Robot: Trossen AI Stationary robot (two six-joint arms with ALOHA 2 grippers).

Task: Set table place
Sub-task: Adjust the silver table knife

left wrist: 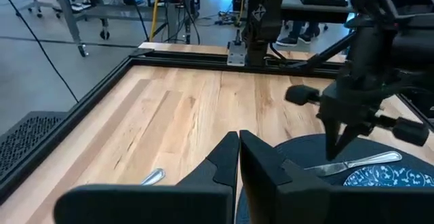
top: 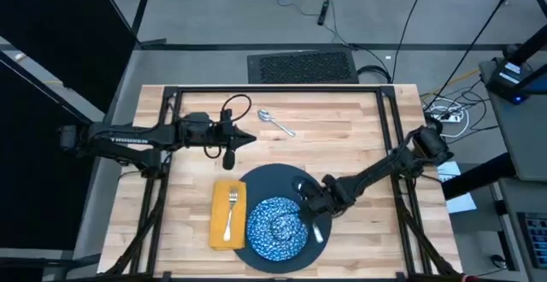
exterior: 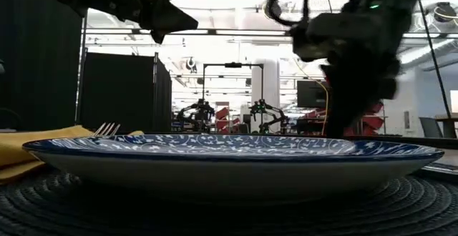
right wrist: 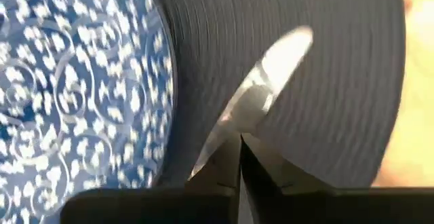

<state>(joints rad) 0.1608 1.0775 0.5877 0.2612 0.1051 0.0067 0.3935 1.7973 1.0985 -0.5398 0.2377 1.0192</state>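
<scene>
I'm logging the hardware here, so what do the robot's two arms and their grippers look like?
Both arms are dark, slim and jointed. The left arm bears pale lettering and a looping black cable. The left gripper and right gripper each end in two dark, tapered fingers.
</scene>
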